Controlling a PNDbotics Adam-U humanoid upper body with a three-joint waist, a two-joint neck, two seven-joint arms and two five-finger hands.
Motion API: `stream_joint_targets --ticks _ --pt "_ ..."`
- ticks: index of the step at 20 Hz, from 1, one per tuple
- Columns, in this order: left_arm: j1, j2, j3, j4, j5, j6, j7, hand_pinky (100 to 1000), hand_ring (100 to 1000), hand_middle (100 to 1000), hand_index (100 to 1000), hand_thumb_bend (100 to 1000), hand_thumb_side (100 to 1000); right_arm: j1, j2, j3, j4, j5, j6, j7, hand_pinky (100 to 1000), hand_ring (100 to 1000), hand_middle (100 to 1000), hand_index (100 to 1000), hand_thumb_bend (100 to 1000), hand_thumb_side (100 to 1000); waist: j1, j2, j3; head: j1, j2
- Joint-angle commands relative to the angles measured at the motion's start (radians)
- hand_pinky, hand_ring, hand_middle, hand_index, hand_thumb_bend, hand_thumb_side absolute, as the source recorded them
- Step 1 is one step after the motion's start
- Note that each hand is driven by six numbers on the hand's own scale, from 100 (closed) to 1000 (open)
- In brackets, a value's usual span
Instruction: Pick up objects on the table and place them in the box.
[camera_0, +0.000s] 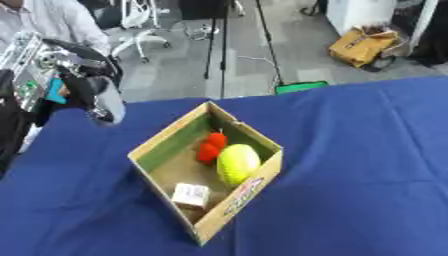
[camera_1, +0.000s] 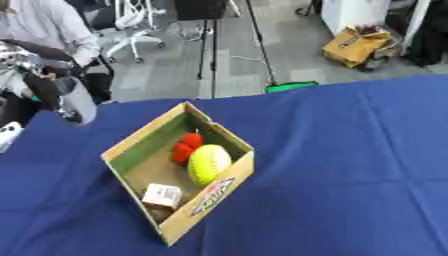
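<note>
A: Open brown cardboard box (camera_0: 210, 227) with a printed front wall stands near the middle of the blue-clothed table (camera_0: 367, 165), turned cornerwise. What is on the far left?

B: The left hand (camera_0: 83, 92), black with silver parts, is raised above the table's far left corner, well apart from the box. Its fingers are curled around a grey, cup-like object.

A: And inside the box?

B: From the left: a small white, boxy packet (camera_0: 192, 194) lies in the near corner. A red, lumpy object (camera_0: 211, 146) sits against the far green-lined wall. Just beside it, touching, lies a yellow-green oval ball (camera_0: 237, 163), against the printed front wall.

A: The right hand?

B: It shows in neither view.
</note>
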Motion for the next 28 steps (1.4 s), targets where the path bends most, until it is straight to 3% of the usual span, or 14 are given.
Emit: stream_joint_targets --ticks 1,16,28 --pt "-0.036 0.03 -0.015 -0.049 0.022 -0.026 -0.012 100 288 407 500 347 210 -0.011 -0.007 0.001 -0.017 0.0 -0.005 0.0 815 692 573 613 100 679 -0.003 -0.02 0.001 0.0 0.008" --pt "-0.067 -0.044 -0.069 -0.144 0.076 -0.048 -0.012 100 282 404 498 334 204 -0.02 0.004 0.011 -0.017 -0.006 -0.013 0.0 816 693 573 613 100 676 0.001 -0.023 -0.012 0.005 0.012" --pt "-0.055 -0.122 -0.107 -0.103 0.017 -0.083 -0.012 100 292 406 499 353 219 -0.03 0.007 0.015 -0.017 -0.01 -0.019 0.0 816 693 573 612 100 674 0.003 -0.013 -0.031 -0.006 0.003"
